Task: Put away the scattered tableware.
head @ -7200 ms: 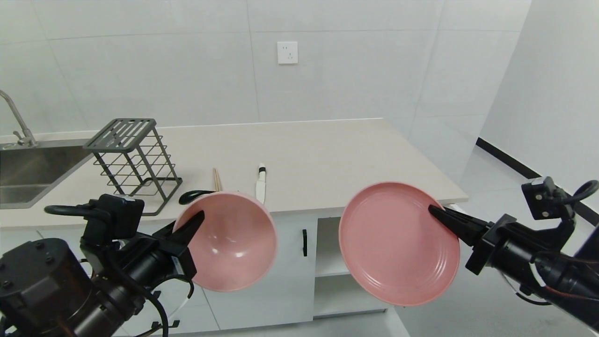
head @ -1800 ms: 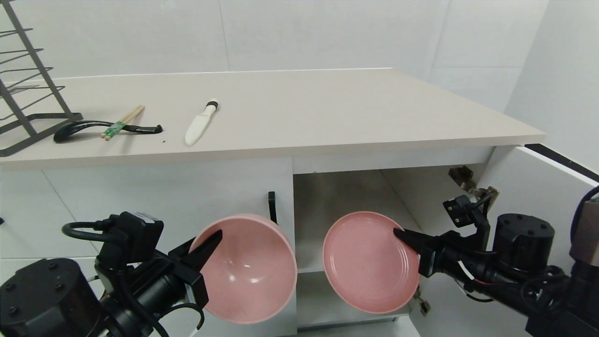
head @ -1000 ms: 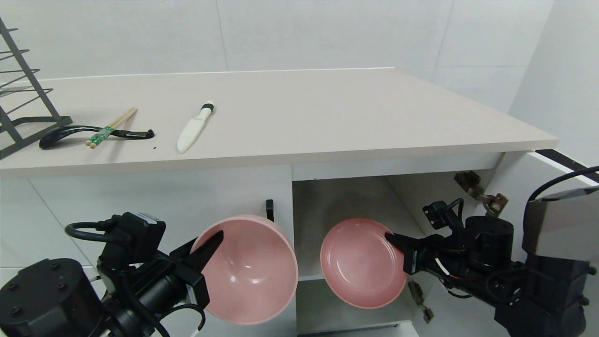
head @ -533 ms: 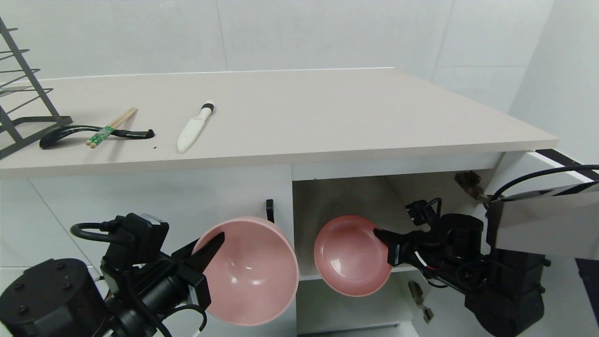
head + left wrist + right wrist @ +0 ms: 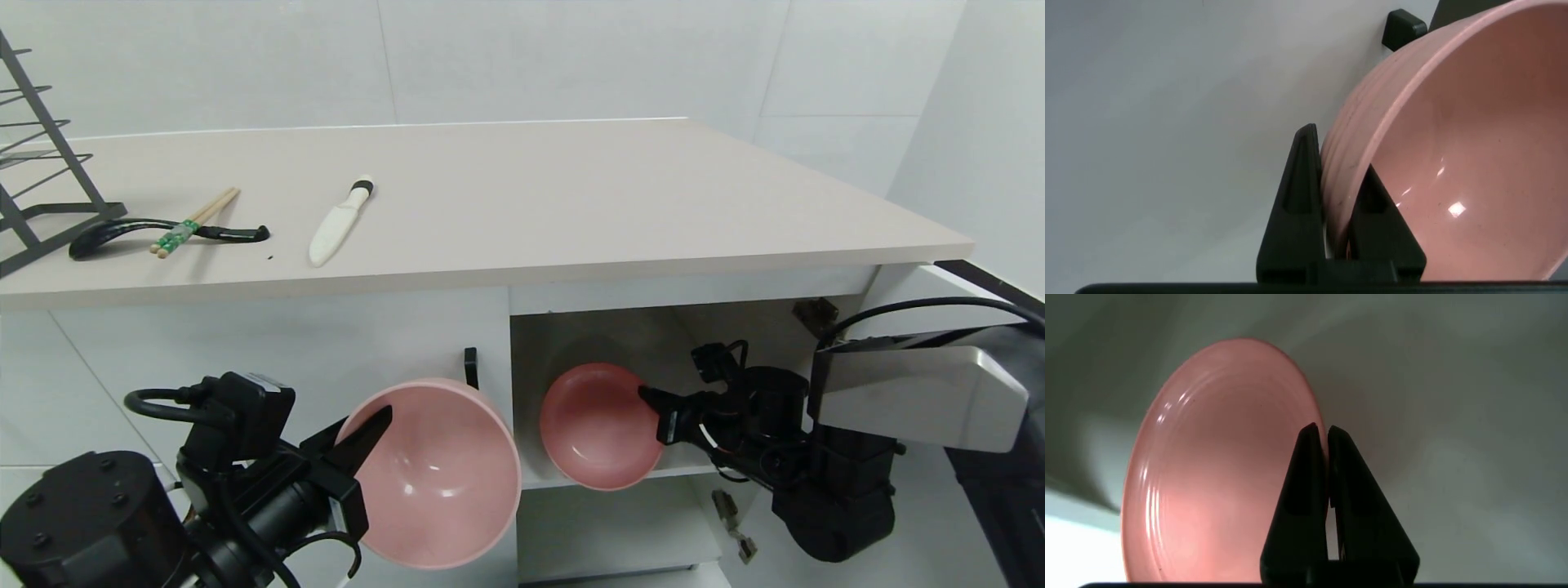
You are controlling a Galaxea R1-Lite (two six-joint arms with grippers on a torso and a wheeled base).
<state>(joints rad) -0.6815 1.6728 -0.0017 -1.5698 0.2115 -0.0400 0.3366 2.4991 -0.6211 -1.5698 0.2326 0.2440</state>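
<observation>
My left pincer [image 5: 374, 423] pinches one bowl [image 5: 445, 486], my right pincer [image 5: 647, 395] one plate [image 5: 594, 426]; the table [image 5: 571, 188] holds one knife [image 5: 336, 224], one spoon [image 5: 122, 230], maybe two chopsticks [image 5: 193, 218].

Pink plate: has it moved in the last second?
Yes. Against the steady countertop, the pink plate in the right gripper went farther into the open cabinet.

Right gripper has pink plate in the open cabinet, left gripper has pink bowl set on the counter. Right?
No: head view shows the left gripper holding the pink bowl in the air below the counter, before the closed door. The right gripper does have the pink plate in the open cabinet.
</observation>
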